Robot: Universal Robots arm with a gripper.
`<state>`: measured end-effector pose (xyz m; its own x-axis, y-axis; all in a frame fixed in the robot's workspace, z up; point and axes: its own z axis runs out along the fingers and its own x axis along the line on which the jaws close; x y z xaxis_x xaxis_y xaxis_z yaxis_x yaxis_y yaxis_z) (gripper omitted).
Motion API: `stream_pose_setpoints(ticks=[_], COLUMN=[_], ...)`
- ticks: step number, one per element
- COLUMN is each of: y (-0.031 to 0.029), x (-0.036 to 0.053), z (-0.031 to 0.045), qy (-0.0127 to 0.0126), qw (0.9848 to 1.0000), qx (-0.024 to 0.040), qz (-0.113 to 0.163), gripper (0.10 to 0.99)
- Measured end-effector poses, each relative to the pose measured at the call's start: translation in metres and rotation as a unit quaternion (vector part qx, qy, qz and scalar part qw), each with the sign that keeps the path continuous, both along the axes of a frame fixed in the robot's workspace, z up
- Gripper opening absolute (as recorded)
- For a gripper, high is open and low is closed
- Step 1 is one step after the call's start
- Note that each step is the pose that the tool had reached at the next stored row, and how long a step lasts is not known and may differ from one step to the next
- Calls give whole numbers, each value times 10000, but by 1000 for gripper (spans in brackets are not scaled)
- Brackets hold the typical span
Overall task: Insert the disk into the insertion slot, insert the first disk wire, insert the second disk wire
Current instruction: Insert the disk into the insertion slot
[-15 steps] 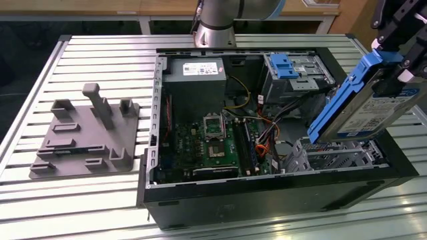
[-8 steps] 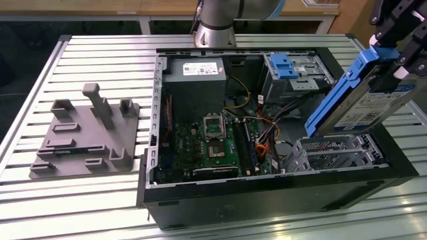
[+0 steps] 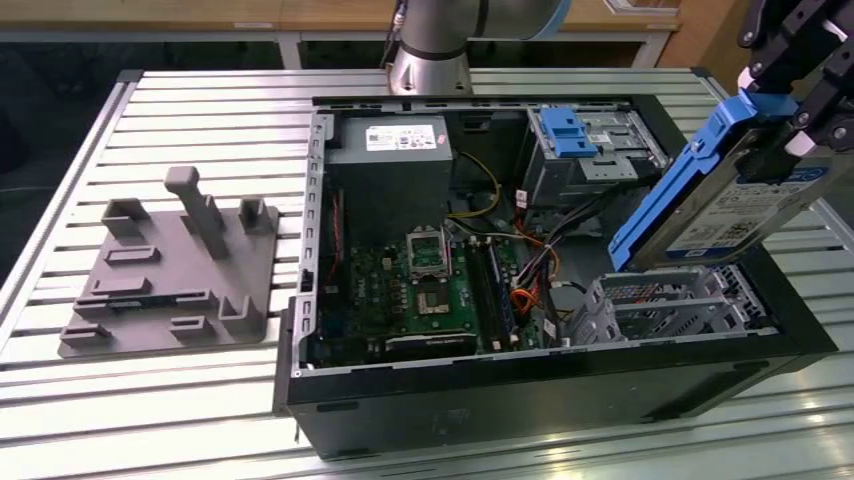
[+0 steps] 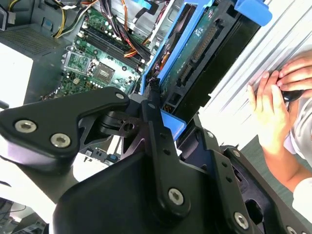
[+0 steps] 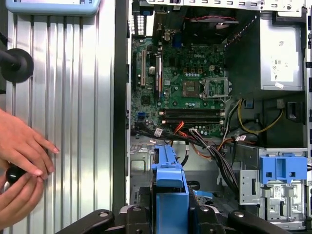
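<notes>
"What sits nearest your lens?"

"My own black gripper [image 5: 170, 217], its linkages large in both wrist views. It is clamped on the disk [image 3: 727, 205], pressing the blue carrier from both sides."

"Where is the disk?"

"At the upper right of the exterior view, in the air and steeply tilted, its white label facing the camera. Its lower end hangs just above the insertion slot [image 3: 667, 300], the perforated cage in the lower right corner of the open computer case [image 3: 534, 390]. The disk is not inside the cage. I cannot tell whether its corner touches the rim."

"And around it?"

"Beyond the cage stands the taller drive bay [image 3: 617, 150] with a blue latch [image 3: 567, 135]. The green motherboard [image 3: 427, 290] lies mid-case, with the power supply [image 3: 387, 135] above it in the frame. Cables [image 3: 527, 262] run between board and cage. A grey fixture [image 3: 174, 270] rests on the slatted table [image 3: 174, 110] at the exterior view's left. In both wrist views a person's hands [image 5: 24, 146] rest on the table beside the case, holding a small black object [image 5: 13, 173]."
</notes>
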<state>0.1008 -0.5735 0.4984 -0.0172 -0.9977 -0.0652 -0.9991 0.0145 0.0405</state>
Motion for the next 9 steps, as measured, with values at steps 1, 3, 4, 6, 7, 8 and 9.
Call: stream_pose_setpoints(ticks=[1, 3, 4, 6, 7, 8, 9], y=[0, 0, -1, 0, 0, 0, 0], x=[3, 15, 25, 55, 75, 95, 112], z=[0, -1, 0, 0, 0, 0, 0], qy=[0, 0, 0, 0, 0, 0, 0], qw=[10000, 10000, 10000, 10000, 10000, 10000, 10000], qx=[0, 0, 0, 0, 0, 0, 0], qz=[0, 1, 0, 0, -1, 0, 0], gripper=[365, 365, 365, 365, 365, 365, 365])
